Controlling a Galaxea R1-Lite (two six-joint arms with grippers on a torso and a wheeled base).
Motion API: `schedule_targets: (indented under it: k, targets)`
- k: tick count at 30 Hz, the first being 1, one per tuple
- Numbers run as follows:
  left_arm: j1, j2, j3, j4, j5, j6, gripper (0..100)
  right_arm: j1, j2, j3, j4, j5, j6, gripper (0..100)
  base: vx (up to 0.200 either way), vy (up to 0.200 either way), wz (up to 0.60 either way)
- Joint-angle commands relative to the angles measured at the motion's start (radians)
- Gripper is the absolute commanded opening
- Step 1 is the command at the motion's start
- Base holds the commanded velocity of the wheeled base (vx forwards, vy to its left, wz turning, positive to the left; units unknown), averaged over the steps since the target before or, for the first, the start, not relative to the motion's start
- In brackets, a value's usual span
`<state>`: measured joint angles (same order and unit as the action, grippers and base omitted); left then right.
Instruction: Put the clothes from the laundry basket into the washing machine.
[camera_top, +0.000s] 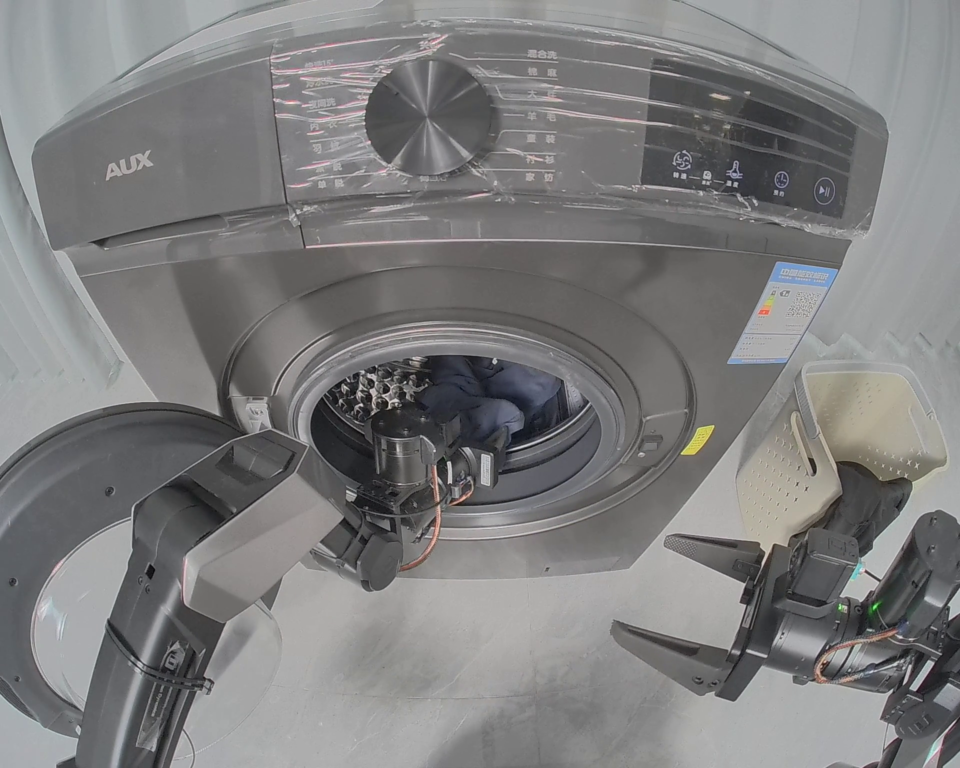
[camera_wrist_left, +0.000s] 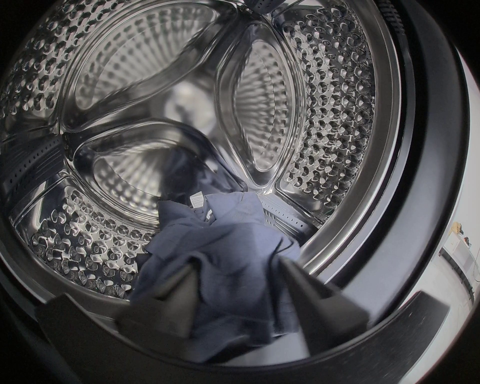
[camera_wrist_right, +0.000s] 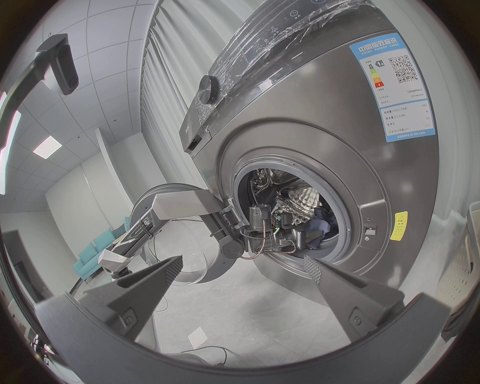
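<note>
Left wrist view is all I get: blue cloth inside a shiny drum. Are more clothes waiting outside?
Observer: Yes, a dark garment spills from the laundry basket beside the washing machine.
Visitor: Where's the other hand?
Observer: The right hand is open, high above the floor before that basket.
Visitor: And the door?
Observer: The door stands swung wide open on the robot's left.

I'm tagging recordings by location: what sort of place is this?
Likely a lab or showroom mock-up of a laundry corner, not a home: the washing machine has plastic film on its panel, a laundry basket sits beside it, and office-style ceiling tiles span a large room.
</note>
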<state>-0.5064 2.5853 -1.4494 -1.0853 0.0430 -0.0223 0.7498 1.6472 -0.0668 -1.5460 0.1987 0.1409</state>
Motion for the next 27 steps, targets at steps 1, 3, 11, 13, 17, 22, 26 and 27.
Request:
schedule_targets:
  k: [1, 3, 11, 13, 17, 22, 26, 27]
  targets:
    - [0.008, 0.007, -0.046, -0.001, 0.003, -0.004, 0, 0.000, -0.003, -0.004, 0.000, 0.001, 0.000, 100, 0.000, 0.000, 0.00]
    - [0.012, 0.010, -0.085, -0.001, 0.011, -0.004, 0, 0.000, -0.003, -0.004, 0.000, 0.001, 0.000, 100, 0.000, 0.000, 0.00]
    - [0.031, 0.084, -0.306, -0.018, 0.038, -0.018, 0, -0.001, -0.004, -0.004, 0.000, 0.001, 0.000, 100, 0.000, 0.000, 0.00]
    - [0.032, 0.098, -0.339, -0.016, 0.038, -0.018, 0, -0.001, -0.004, -0.004, 0.000, 0.001, 0.002, 100, 0.000, 0.000, 0.00]
    - [0.039, 0.111, -0.384, -0.001, 0.037, -0.018, 0, -0.001, -0.006, -0.005, 0.000, 0.001, 0.002, 100, 0.000, 0.000, 0.00]
    - [0.039, 0.116, -0.381, 0.002, 0.038, -0.021, 100, -0.001, -0.007, -0.005, 0.000, 0.001, 0.000, 100, 0.000, 0.000, 0.00]
    - [0.035, 0.104, -0.358, 0.004, 0.044, -0.050, 100, -0.001, -0.012, -0.005, 0.000, 0.001, 0.002, 100, 0.000, 0.000, 0.00]
    - [0.032, 0.095, -0.338, 0.005, 0.048, -0.051, 100, -0.001, -0.012, -0.005, 0.000, 0.001, 0.002, 100, 0.000, 0.000, 0.00]
